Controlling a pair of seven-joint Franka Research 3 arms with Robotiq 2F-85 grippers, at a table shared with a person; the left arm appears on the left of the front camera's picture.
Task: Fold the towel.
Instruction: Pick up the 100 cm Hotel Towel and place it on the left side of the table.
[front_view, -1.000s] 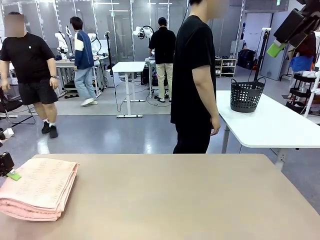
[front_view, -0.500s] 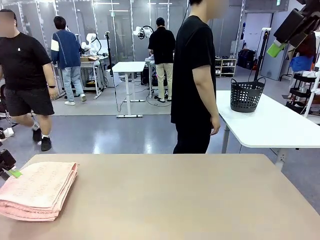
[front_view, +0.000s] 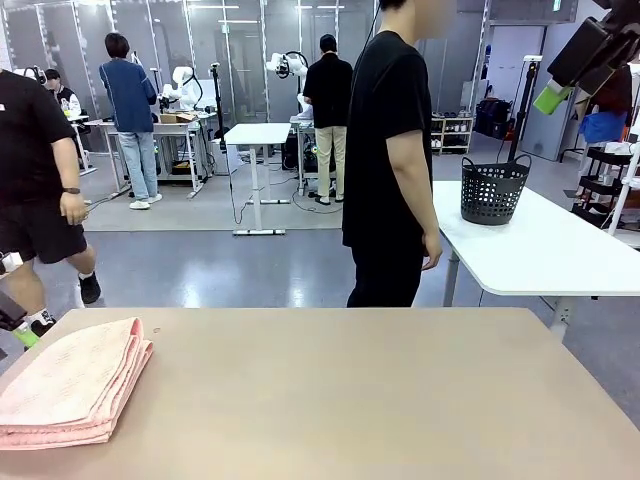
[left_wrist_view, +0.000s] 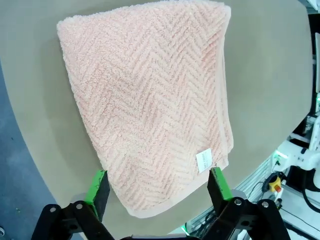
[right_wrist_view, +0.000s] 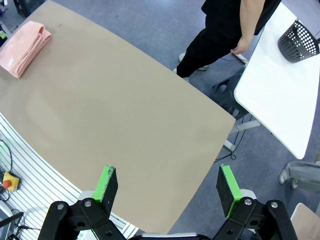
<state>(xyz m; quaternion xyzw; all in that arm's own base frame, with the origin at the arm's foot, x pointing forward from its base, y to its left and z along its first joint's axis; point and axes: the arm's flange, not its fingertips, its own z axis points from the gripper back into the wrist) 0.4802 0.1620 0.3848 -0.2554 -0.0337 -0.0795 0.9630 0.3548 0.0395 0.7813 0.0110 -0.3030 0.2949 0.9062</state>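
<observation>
The towel (front_view: 70, 385) lies folded into a thick salmon-pink stack at the table's left front corner. From above, the left wrist view shows the towel (left_wrist_view: 150, 100) with its herringbone weave, a plain border band and a small white tag (left_wrist_view: 204, 161). My left gripper (left_wrist_view: 158, 186) hovers open over the towel's near end, its green pads wide apart with nothing held. At the picture's left edge the left gripper (front_view: 20, 328) sits just off the towel's far corner. My right gripper (right_wrist_view: 166, 186) is open high above the table, and the right gripper (front_view: 553, 97) is raised at upper right.
The tan table (front_view: 380, 400) stretches bare to the right of the towel. A person in black (front_view: 388, 160) stands at its far edge, turned sideways. A white table (front_view: 560, 250) carrying a black basket (front_view: 493, 190) stands behind on the right. Another person (front_view: 35, 190) walks past at far left.
My left gripper has opened and drawn back to the left off the towel. The stack has settled flatter. The person at far left walked further left.
</observation>
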